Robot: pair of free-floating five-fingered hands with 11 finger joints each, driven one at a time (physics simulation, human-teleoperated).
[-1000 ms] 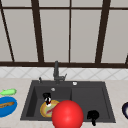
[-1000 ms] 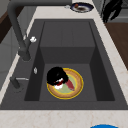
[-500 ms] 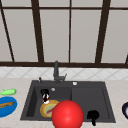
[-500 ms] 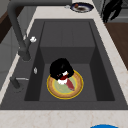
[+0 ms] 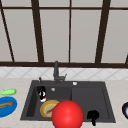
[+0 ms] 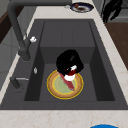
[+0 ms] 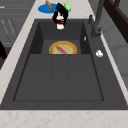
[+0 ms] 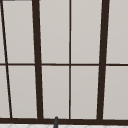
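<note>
My left hand (image 5: 41, 90) hangs over the left part of the dark sink (image 5: 82, 100), shut on a small white and red object (image 5: 42, 96). From the left side, this hand (image 6: 69, 61) is just above a yellow plate (image 6: 58, 88) on the sink floor, where a red utensil (image 6: 67, 82) lies. The right side view shows the same hand (image 7: 60, 12) with the object (image 7: 59, 23) beyond the plate (image 7: 68, 48). My right hand (image 5: 93, 116) floats at the sink's front right edge, fingers relaxed and holding nothing. A big red ball (image 5: 67, 115) stands in the foreground, covering part of the plate (image 5: 46, 108).
A blue plate (image 5: 10, 110) with a brown item and a green vegetable (image 5: 8, 91) sit on the left counter. A dark plate (image 5: 125, 110) is on the right counter. The faucet (image 5: 56, 72) rises behind the sink, below a window.
My left hand has risen from the yellow plate with the white and red object in it, drifting slightly left in the front view. The right hand has not moved.
</note>
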